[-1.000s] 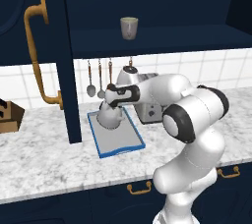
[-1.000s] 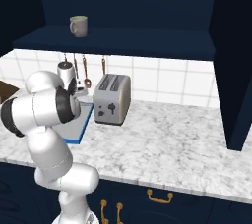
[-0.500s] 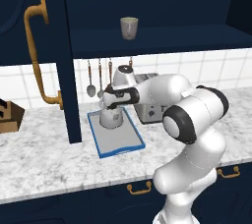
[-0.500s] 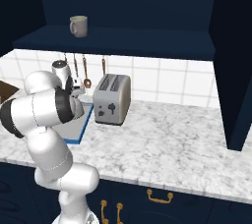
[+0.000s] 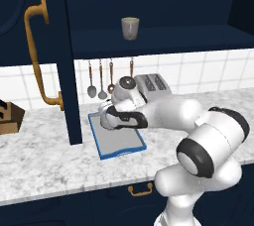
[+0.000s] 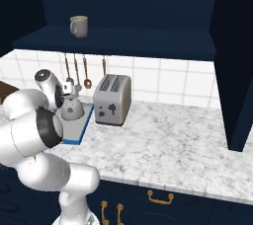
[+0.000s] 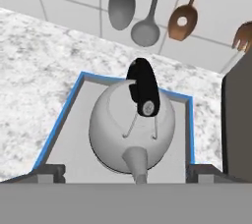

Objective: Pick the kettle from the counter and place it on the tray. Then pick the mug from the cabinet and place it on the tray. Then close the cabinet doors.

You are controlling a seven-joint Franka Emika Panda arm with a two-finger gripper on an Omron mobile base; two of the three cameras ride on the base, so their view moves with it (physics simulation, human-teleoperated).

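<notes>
Hand (image 7: 125,175) open: fingertips (image 7: 48,173) stand wide apart, one to each side of the kettle (image 7: 132,127), not touching it. Kettle sits upright on the tray (image 7: 59,139), directly in front of the hand, spout toward the hand, black handle on top. Tray lies flat on the worktop (image 5: 44,155), blue rim visible around the kettle. Toaster (image 6: 112,99) stands just beside the tray. Utensils (image 7: 121,5) hang on the tiled wall beyond the kettle. Mug (image 5: 130,28) stands on the cabinet (image 5: 163,39) shelf, above the hand. Cabinet door (image 5: 52,46) is open.
</notes>
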